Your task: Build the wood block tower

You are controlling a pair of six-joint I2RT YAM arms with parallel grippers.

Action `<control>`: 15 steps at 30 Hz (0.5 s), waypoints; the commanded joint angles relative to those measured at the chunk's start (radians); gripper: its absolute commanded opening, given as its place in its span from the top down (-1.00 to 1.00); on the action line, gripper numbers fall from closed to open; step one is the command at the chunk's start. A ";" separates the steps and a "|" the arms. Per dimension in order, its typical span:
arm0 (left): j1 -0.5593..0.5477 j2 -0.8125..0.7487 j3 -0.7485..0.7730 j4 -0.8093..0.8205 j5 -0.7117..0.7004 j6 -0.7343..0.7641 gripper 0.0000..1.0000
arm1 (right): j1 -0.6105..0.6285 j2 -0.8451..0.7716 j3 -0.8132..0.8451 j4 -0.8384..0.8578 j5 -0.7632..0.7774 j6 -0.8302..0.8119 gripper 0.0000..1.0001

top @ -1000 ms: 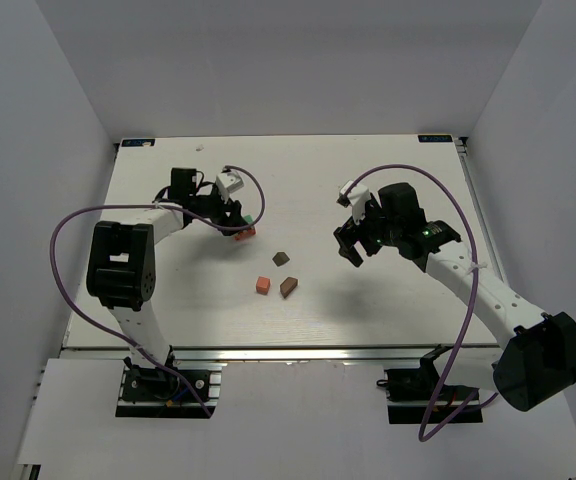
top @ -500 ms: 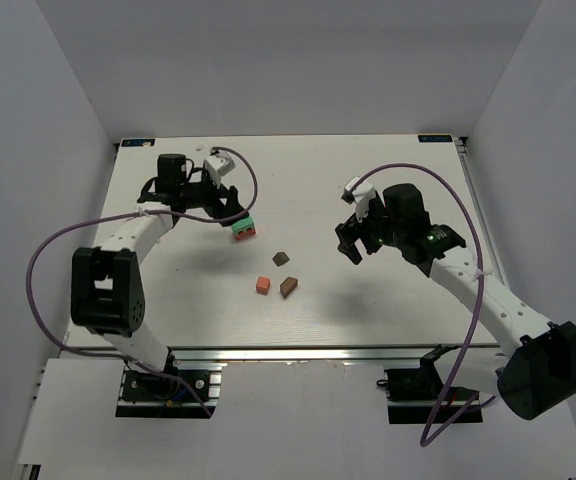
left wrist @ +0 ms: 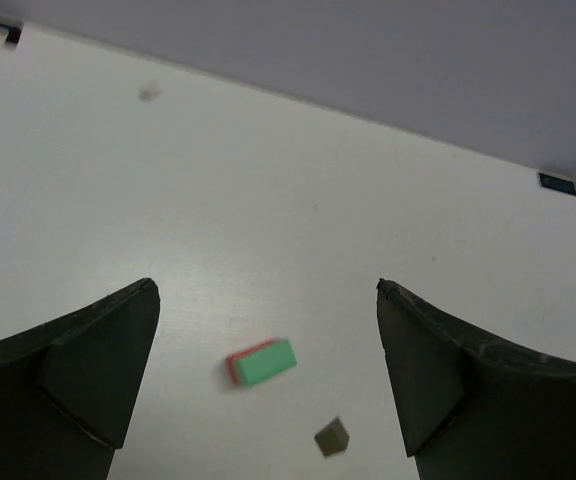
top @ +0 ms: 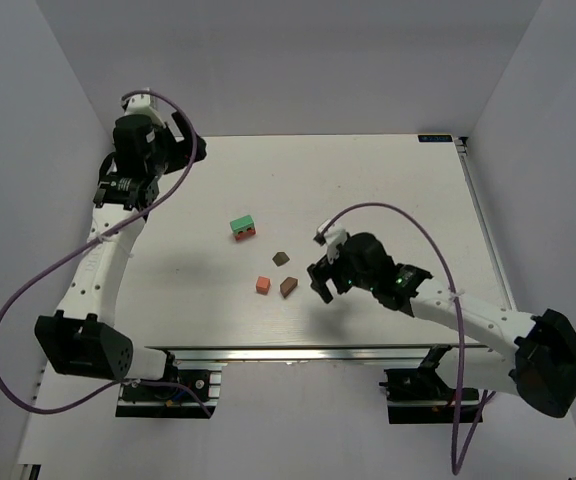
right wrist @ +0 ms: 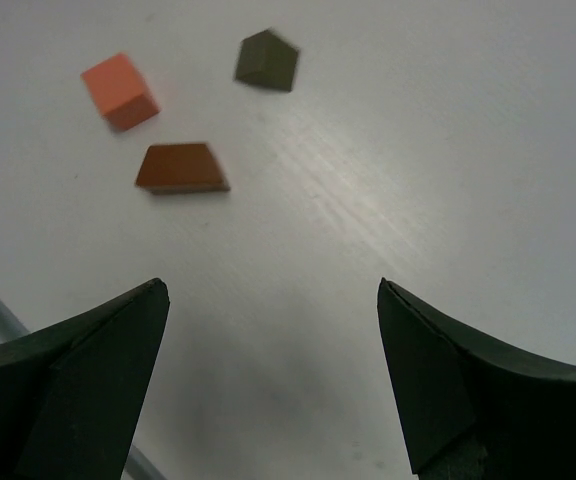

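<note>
The white table [top: 398, 180] fills the middle of the top view. The left arm [top: 96, 262] reaches up along the table's left edge to its far left corner. The right arm [top: 468, 315] lies low across the near right part of the table and points toward the centre.

The left gripper [left wrist: 266, 290] is spread wide and holds nothing. It is well apart from every block and looks down the table at them from a distance. The right gripper [right wrist: 272, 288] is also spread wide and empty, with bare table between its fingers. In the top view it sits just right of the nearest blocks without touching them.

The green slab [top: 240, 223] and the red piece [top: 247, 235] are joined, a little left of the table's centre. The slab seems to lie on top of the red piece, though from above they could also be side by side.

Toward the near edge, apart from that pair, lie three loose blocks. The dark brown piece [top: 281, 258] lies farthest back. The orange cube [top: 263, 285] and the red-brown piece [top: 289, 287] lie next to each other with a gap between them, the red-brown one nearer the right gripper.
</note>
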 commanded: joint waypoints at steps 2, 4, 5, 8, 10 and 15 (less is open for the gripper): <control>-0.002 -0.119 -0.147 -0.267 -0.219 -0.142 -0.96 | 0.121 0.062 -0.088 0.206 0.101 0.052 -0.79; -0.002 -0.213 -0.200 -0.247 -0.198 -0.149 -0.96 | 0.150 0.102 -0.081 0.230 0.112 0.047 -0.79; -0.002 -0.238 -0.237 -0.245 -0.188 -0.151 -0.96 | 0.161 0.136 -0.078 0.265 0.121 0.038 -0.79; -0.002 -0.295 -0.265 -0.262 -0.179 -0.148 -0.96 | 0.190 0.200 -0.084 0.339 0.132 0.027 -0.79; 0.000 -0.303 -0.274 -0.283 -0.184 -0.143 -0.96 | 0.195 0.236 -0.081 0.388 0.140 0.027 -0.78; 0.000 -0.294 -0.288 -0.308 -0.176 -0.123 -0.96 | 0.204 0.329 -0.075 0.462 0.076 -0.009 -0.77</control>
